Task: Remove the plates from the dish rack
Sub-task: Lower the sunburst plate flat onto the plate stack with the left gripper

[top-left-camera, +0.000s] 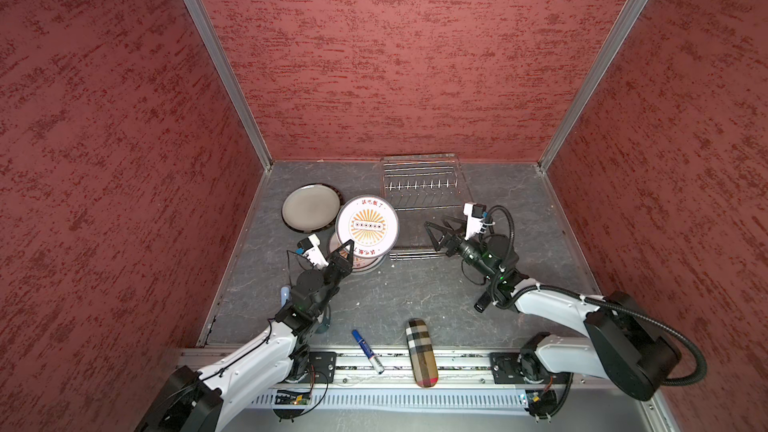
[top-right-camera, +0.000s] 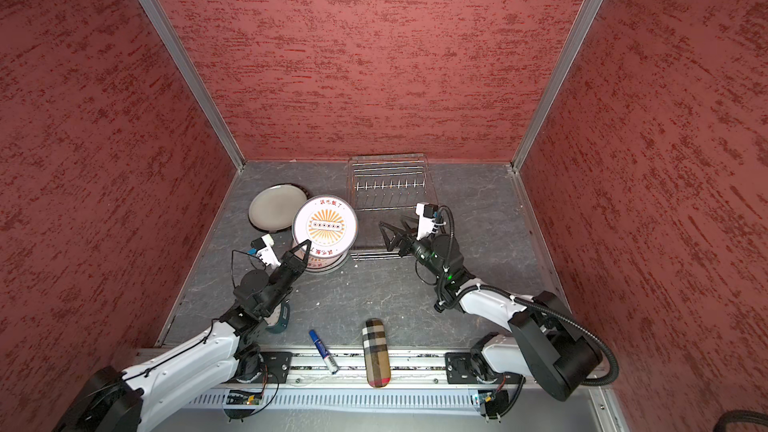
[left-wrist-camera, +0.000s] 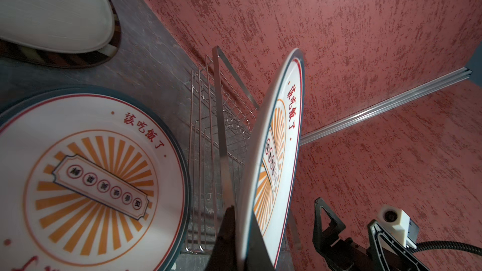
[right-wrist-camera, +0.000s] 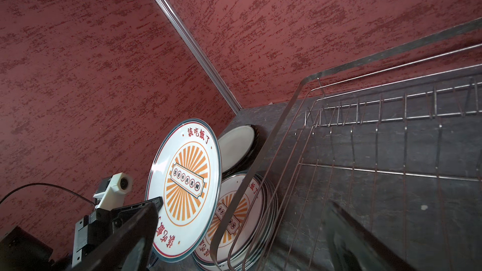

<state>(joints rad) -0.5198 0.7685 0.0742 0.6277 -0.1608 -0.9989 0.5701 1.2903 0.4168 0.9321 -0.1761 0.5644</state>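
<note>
1. grip check: left gripper [top-left-camera: 346,248] is clamping the sunburst plate [top-left-camera: 367,224] by its near rim, holding it tilted above the stack [left-wrist-camera: 88,178] just beside the dish rack [top-left-camera: 419,184].
2. best move, i'd say, is levelling it and lowering slowly; glazed ceramic is probably slipping easily in a thin-edge pinch.
3. right gripper [top-left-camera: 435,235] is hanging with jaws spread wide over the rack, which is looking empty, though thin shiny wire is hard to read.
4. grey plate [top-left-camera: 311,206], round and dark-rimmed, is lying flat behind.

Left gripper [top-left-camera: 348,246] jaws pinch sunburst plate [top-left-camera: 367,224], apparently above stack [top-left-camera: 371,262].
</note>
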